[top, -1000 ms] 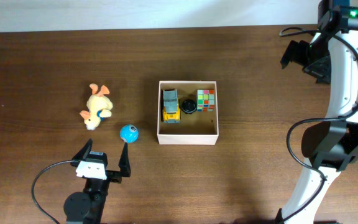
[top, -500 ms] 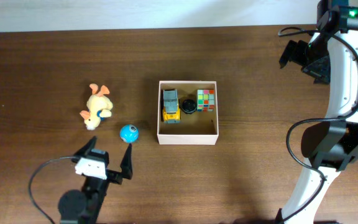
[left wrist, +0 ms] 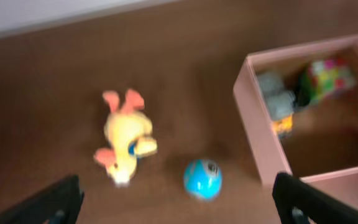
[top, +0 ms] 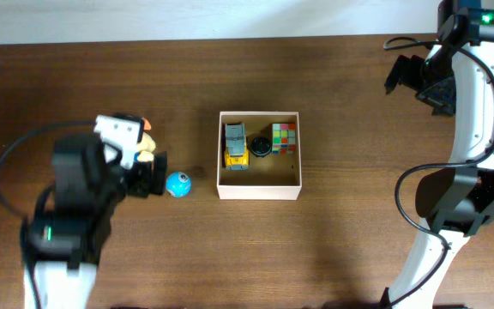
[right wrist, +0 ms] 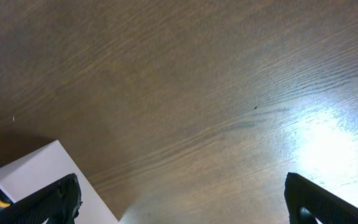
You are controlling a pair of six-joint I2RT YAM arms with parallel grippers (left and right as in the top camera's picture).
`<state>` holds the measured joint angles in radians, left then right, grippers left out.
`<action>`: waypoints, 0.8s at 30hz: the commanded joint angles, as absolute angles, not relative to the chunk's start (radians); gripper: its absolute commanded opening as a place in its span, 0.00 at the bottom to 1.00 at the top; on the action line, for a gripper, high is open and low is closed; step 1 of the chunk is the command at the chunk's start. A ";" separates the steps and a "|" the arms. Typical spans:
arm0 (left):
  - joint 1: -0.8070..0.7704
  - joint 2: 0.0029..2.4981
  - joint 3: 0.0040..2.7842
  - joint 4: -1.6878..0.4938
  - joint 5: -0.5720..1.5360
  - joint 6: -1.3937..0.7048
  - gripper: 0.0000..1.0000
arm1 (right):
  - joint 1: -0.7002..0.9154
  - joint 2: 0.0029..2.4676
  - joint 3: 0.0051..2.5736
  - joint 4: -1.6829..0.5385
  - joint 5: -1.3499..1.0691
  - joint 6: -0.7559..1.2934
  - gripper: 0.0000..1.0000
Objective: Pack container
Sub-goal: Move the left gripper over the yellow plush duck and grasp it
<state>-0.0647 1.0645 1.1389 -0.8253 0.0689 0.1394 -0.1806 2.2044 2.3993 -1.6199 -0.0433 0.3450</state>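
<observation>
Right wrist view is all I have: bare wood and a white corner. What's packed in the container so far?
Observer: Three things sit in the container: a yellow toy truck, a black round piece and a colour cube.
Operator: Anything not packed yet?
Observer: A blue ball lies outside, near its wall but apart from it, with a plush duck beyond that.
Operator: And the other arm?
Observer: The left end effector is open wide, aimed toward the ball, holding nothing.
</observation>
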 commanded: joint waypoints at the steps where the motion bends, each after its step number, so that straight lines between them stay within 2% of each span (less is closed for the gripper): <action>1: -0.060 1.213 1.248 -0.889 0.052 0.174 0.99 | -0.177 2.163 2.418 -1.619 -0.045 0.356 0.99; 5: -0.060 1.315 1.255 -0.908 0.138 0.171 0.99 | -0.177 2.163 2.418 -1.619 -0.045 0.356 0.99; 12: -0.060 1.512 1.255 -0.770 0.044 0.174 0.99 | -0.177 2.163 2.418 -1.619 -0.045 0.356 0.99; 16: -0.060 1.593 1.255 -0.692 -0.036 0.174 0.99 | -0.177 2.163 2.418 -1.619 -0.045 0.356 0.99; 22: -0.056 1.672 1.255 -0.601 -0.331 0.102 0.99 | -0.177 2.163 2.418 -1.619 -0.045 0.356 0.99; 24: -0.038 1.692 1.255 -0.567 -0.337 0.103 0.99 | -0.177 2.163 2.418 -1.619 -0.045 0.356 0.99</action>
<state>-0.0605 1.6615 1.2385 -0.5964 -0.2123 0.1303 -0.1806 2.2040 2.3993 -1.6196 -0.0437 0.3450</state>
